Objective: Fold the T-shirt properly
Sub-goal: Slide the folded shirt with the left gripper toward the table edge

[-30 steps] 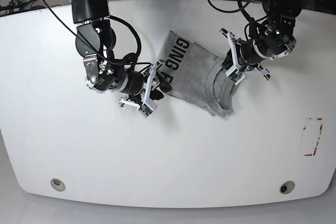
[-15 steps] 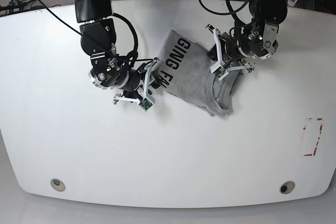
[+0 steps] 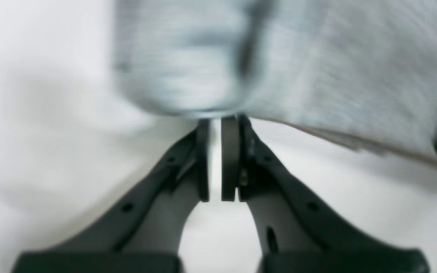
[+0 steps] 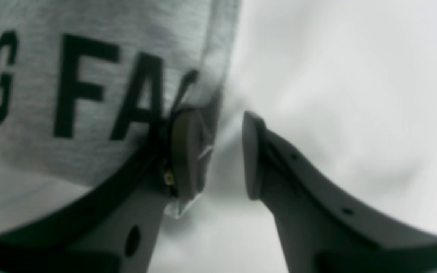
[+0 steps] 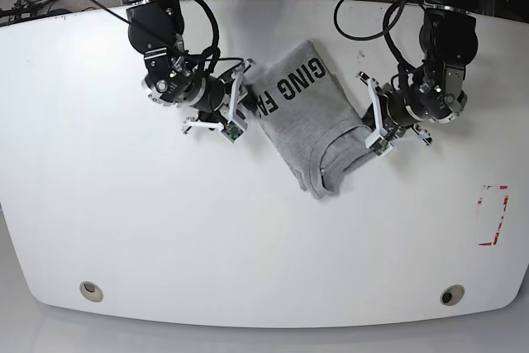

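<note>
Since the earlier base frames, the T-shirt (image 5: pixel 310 117) has been swung round and shifted: its lettered edge, already in the upper middle of the frame, is now turned and shifted a little to the right, and the bunched end has been drawn down toward the centre of the table (image 5: pixel 248 237). One garment is seen, light heather grey with black block capitals, roughly folded into a thick strip with layered hems and a rolled edge at its lower end. Its long axis is laid diagonally, from upper middle of the base view down to just below centre, with a side lobe reaching right. Two grippers are counted. The left gripper (image 5: pixel 372 126), at the right of the base view, is pressed nearly closed at the cloth's right edge; in the left wrist view its pads (image 3: pixel 229 159) are seen almost together with their tips at the hem, though whether fabric is pinched cannot be told. The right gripper (image 5: pixel 238 109), at the left of the base view, is held partly apart at the lettered edge, one finger (image 4: pixel 186 151) lying against the cloth and the other over bare table.
</note>
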`<action>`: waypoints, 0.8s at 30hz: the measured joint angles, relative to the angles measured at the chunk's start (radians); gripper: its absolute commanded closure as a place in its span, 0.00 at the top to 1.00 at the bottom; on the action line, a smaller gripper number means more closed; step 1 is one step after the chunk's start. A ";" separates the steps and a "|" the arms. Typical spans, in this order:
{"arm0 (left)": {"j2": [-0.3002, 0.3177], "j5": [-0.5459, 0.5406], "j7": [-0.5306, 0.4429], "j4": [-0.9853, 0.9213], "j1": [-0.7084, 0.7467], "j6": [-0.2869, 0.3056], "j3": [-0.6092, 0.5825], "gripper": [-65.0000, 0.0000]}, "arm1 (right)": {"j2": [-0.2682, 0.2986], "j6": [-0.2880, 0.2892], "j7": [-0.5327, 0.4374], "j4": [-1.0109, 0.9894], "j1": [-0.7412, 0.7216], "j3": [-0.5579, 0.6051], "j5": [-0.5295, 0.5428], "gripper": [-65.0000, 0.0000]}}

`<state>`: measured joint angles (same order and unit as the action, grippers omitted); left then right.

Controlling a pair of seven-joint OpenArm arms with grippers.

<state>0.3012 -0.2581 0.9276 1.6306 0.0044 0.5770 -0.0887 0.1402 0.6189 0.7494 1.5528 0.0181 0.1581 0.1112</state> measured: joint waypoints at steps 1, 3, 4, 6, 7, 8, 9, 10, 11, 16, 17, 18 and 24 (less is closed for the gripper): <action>0.008 -0.003 -0.001 -0.012 -0.012 0.000 0.007 0.04 | 0.003 -0.008 -0.005 0.013 0.013 0.022 -0.003 0.28; 0.026 -0.004 0.000 -0.037 -0.037 0.000 0.021 0.04 | 0.012 -0.013 -0.002 0.047 0.033 0.098 -0.012 0.28; 0.033 -0.002 0.001 -0.044 -0.047 0.000 0.027 0.04 | 0.011 -0.010 0.005 0.061 0.042 0.134 -0.013 0.28; 0.043 -0.004 0.006 -0.047 -0.064 0.001 0.036 0.04 | 0.004 -0.009 0.013 0.083 0.061 0.182 -0.011 0.28; 0.051 -0.004 0.007 -0.040 -0.071 0.001 0.043 0.04 | 0.000 -0.009 0.014 0.090 0.071 0.200 -0.010 0.28; 0.055 -0.005 0.006 -0.024 -0.072 0.001 0.058 0.04 | -0.006 -0.008 0.013 0.096 0.082 0.222 -0.007 0.28; 0.056 -0.004 0.006 -0.010 -0.074 0.001 0.070 0.04 | -0.008 -0.008 0.014 0.100 0.087 0.249 -0.007 0.28; 0.057 -0.004 0.006 0.003 -0.074 0.001 0.082 0.04 | -0.015 -0.008 0.016 0.101 0.088 0.279 -0.008 0.28; 0.058 -0.005 0.006 0.021 -0.072 0.001 0.092 0.04 | -0.025 -0.008 0.023 0.101 0.088 0.282 -0.010 0.28; 0.059 -0.015 0.066 0.129 -0.057 0.003 0.150 0.04 | -0.073 -0.008 0.038 0.101 0.087 0.281 -0.023 0.28; 0.049 -0.010 0.092 0.153 -0.047 0.003 0.158 0.04 | -0.073 -0.008 0.037 0.101 0.085 0.282 -0.019 0.28; 0.031 -0.003 0.105 0.171 -0.039 0.003 0.167 0.04 | -0.072 -0.008 0.037 0.101 0.084 0.281 -0.019 0.28; -0.115 -0.018 0.133 0.227 0.030 0.007 0.152 0.36 | -0.032 0.008 0.040 0.150 0.087 0.181 -0.011 0.28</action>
<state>0.1864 -0.2760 1.0603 1.8580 0.0345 0.5838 0.0631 0.1078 0.6273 0.7895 1.7031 0.1055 0.3389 0.0998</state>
